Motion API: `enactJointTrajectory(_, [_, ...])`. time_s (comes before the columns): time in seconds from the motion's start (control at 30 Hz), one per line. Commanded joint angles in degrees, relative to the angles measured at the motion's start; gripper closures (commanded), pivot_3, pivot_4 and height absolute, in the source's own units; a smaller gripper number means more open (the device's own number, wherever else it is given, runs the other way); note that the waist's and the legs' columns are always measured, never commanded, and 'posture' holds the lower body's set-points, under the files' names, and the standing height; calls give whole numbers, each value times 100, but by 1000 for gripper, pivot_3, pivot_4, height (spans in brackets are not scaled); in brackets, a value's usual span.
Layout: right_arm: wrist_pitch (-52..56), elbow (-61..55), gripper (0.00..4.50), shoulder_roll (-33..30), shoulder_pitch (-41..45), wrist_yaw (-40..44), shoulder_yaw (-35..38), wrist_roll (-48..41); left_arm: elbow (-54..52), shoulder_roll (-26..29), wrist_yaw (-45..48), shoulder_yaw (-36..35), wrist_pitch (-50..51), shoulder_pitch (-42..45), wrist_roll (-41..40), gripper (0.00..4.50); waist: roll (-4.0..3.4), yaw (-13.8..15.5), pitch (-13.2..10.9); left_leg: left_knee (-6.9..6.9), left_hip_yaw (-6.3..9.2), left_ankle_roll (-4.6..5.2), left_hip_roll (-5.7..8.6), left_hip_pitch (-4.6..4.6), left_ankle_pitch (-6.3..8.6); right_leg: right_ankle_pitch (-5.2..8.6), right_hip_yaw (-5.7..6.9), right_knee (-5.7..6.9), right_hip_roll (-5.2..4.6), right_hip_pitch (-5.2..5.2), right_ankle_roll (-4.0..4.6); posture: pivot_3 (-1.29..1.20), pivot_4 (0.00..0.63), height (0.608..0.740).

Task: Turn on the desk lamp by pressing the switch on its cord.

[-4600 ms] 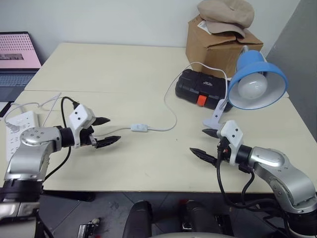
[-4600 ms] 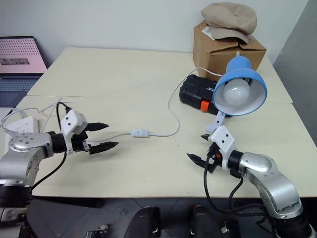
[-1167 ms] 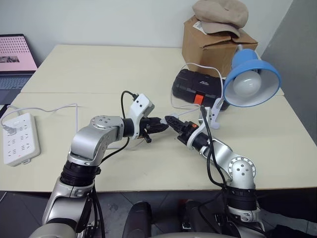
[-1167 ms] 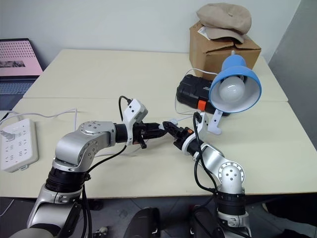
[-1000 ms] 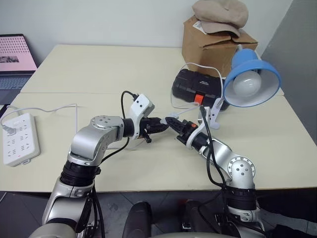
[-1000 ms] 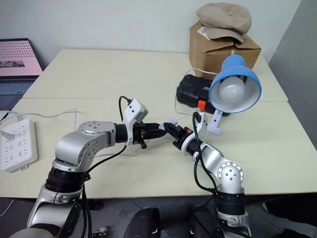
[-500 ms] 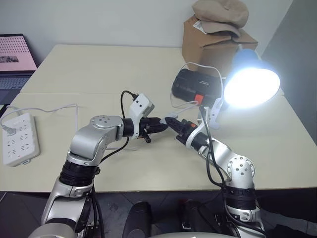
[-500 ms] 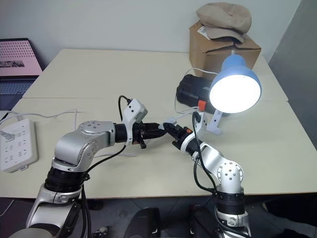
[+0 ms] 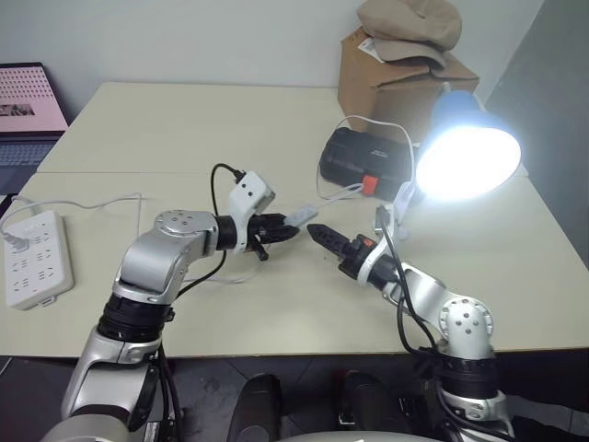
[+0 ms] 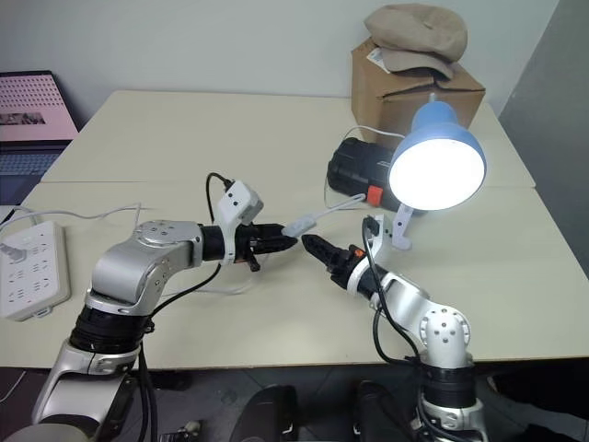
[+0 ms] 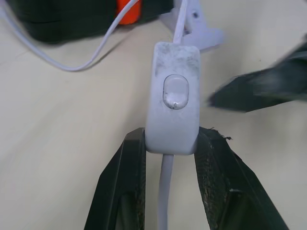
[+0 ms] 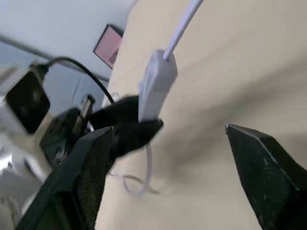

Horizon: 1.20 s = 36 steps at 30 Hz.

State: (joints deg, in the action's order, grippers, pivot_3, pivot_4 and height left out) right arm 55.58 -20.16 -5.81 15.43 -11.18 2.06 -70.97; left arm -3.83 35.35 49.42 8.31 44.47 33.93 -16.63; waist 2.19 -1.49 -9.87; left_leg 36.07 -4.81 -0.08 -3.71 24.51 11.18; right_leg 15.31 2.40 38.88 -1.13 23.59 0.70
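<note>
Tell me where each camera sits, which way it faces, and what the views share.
Left and right eye views: on the head, looking forward and down over the table, both arms and the lit lamp.
Left wrist view: along the left gripper, shut on the switch.
Right wrist view: along the open right gripper, facing the switch and the left gripper.
Shared: all four show the switch.

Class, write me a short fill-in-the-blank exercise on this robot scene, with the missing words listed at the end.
1. The blue dome-shaded desk lamp is switched ____.
2. The small white oblong switch is gripped by the ____ gripper.
3. The right gripper has its fingers ____.
4. A beige cap lies on the brown ____ box.

Missing words: on; left; open; cardboard
</note>
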Motion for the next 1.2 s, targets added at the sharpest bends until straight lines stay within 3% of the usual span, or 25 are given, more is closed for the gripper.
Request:
enactJointTrajectory(0.03, [235, -919, 0, -1013, 60, 593, -555, 794, 682, 324, 229, 178, -1153, 214, 561, 3414, -7, 3, -4, -1, -1, 0, 1, 1, 0, 0, -1, -1, -1, 3, 1, 0, 150, 740])
enactJointTrajectory(0.23, [-177, -1887, 0, -2491, 238, 1952, -1227, 2001, 1620, 457, 607, 478, -2627, 247, 1149, 3414, -10, 29, -7, -1, -5, 0, 2, 29, 0, 1, 0, -3, -1, 30, 1, 0, 150, 740])
enactJointTrajectory(0.43, [-429, -2111, 0, -2880, 228, 2568, -1264, 2451, 2135, 283, 789, 556, -3359, 249, 1357, 3414, 2, 49, -5, -2, -12, 1, 2, 39, 0, 2, -5, -2, 2, 46, -2, 0, 150, 740])
enactJointTrajectory(0.5, [-454, -2120, 0, -2910, 212, 2657, -1235, 2556, 2310, 232, 767, 542, -3571, 260, 1424, 2714, 2, 54, -5, -2, -12, 1, 2, 39, 0, 2, -5, 0, 1, 46, -2, 0, 150, 740])
enactJointTrajectory(0.63, [-538, -2121, 0, -3027, 118, 2865, -1229, 2853, 2364, 209, 886, 424, -3729, 214, 1345, 1909, 2, 58, -5, 1, -13, 1, 2, 39, 0, 2, -5, 0, 0, 45, -3, 0, 150, 740])
enactJointTrajectory(0.87, [-885, -2117, 0, -3242, -66, 3471, -1156, 3213, 1063, 826, 1317, -264, -3207, -621, 677, 430, 3, 22, -6, -1, -15, 0, 0, 38, 0, 2, -7, 2, 1, 47, -2, 0, 150, 740])
enactJointTrajectory(0.93, [-1190, -2048, 0, -3386, -158, 3797, -1102, 3394, 403, 1123, 1368, -742, -2867, -1092, 305, 112, 2, 5, -6, -2, -15, 0, -2, 38, 0, 3, -7, 3, 2, 48, -1, 0, 150, 740])
enactJointTrajectory(1.1, [-2032, -1659, 0, -3734, -351, 4569, -834, 3834, -865, 1592, 1180, -1953, -1983, -2292, -374, 112, 1, 3, -7, 0, -14, 0, -3, 34, 0, 3, -3, 2, -2, 45, -1, 0, 150, 740])
enactJointTrajectory(1.2, [-2544, -1203, 0, -3981, -475, 5157, -418, 3932, -1545, 1506, 860, -2921, -1666, -3285, -467, 112, 1, 6, -8, 2, -14, 0, 1, 26, 0, 3, -3, 3, -7, 39, -2, 0, 150, 740])
